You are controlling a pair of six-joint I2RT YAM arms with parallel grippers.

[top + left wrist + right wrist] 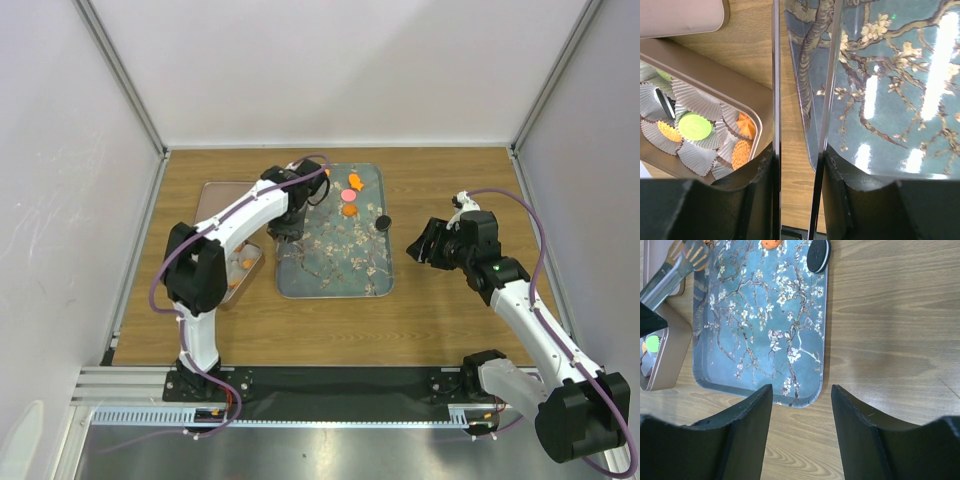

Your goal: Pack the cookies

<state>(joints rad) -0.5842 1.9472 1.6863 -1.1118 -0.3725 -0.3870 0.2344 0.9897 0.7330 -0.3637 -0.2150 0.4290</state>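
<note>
From above: the left claw point(285, 234) is over the tray's point(335, 272) left edge. Five cookies point(349, 194) lie at the tray's far end, the black one on its right rim. Bare tabletop point(450, 190) lies right of the tray.

Left wrist: the claw pinches metal tongs point(777, 125). A cut-off tin point(715, 80) shows at least five more cookies.

Right wrist: the right claw point(802, 390) is wide, holding nothing.

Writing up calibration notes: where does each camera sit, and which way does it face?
Top: fixed above and behind the bases, looking down on the table and tray; left arm and right arm both show.
Left wrist: on the left arm, looking down past the left hand, shut on tongs; shows the tin of cookies and the tray edge.
Right wrist: on the right arm, looking down through the open right hand at the tray.
Shared: both wrist views show tray and tin.
</note>
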